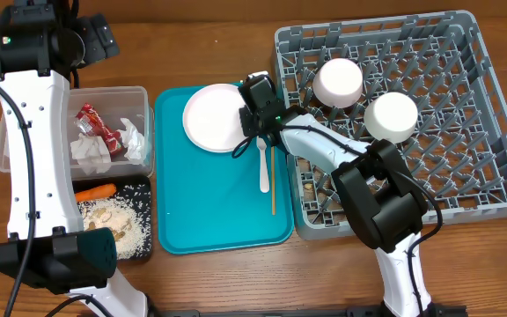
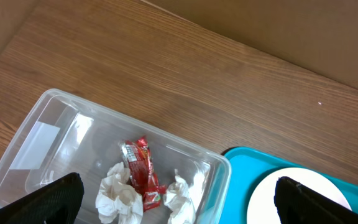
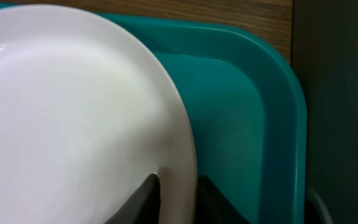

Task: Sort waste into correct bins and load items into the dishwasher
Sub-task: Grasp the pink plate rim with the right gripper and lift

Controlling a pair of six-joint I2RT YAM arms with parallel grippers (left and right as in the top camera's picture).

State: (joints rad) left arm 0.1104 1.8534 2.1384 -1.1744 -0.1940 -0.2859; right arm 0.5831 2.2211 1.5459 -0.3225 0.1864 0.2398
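Note:
The white round plate (image 1: 211, 116) lies on the teal tray (image 1: 192, 211). My right gripper (image 1: 247, 119) is closing on the plate's right rim; in the right wrist view the rim (image 3: 178, 155) sits between both fingers (image 3: 178, 199). A white fork (image 1: 264, 167) and a thin wooden stick (image 1: 273, 180) lie on the tray. Two white bowls (image 1: 338, 82) (image 1: 391, 116) sit upside down in the grey rack (image 1: 465, 53). My left gripper (image 2: 176, 202) is open and empty above the clear tub (image 2: 55, 130), which holds napkins (image 2: 120, 196) and the red wrapper (image 2: 143, 174).
The black tray (image 1: 143, 189) at the front left holds an orange carrot (image 1: 95, 190) and beige crumbs (image 1: 117, 220). The clear tub (image 1: 139, 92) stands behind it. The left arm's white links run along the table's left side. Bare wood lies beyond the tub.

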